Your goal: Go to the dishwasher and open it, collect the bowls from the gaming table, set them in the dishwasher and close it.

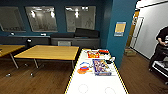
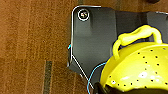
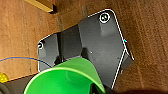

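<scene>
In the left wrist view, the yellow-green bowl (image 2: 140,67) is very close to the camera, at the left claw. It has small holes in its wall and a curved handle on its rim. The claw's fingers are hidden by the bowl, so I cannot tell if the claw is wide, narrow, or closed on the bowl. Beyond the bowl is the wooden floor (image 2: 32,37).

In the right wrist view, the bright green bowl (image 3: 67,77) is also directly at the right claw, with its open side toward the camera. Here too I cannot tell the state of the claw.

In the head view, the gaming table (image 1: 100,85) stands directly in front of the robot, white with a yellow edge. On its far half lie colourful game boxes (image 1: 102,67). A wooden-topped table (image 1: 48,52) stands beside it, and a person (image 1: 160,50) stands further away near the white wall.
</scene>
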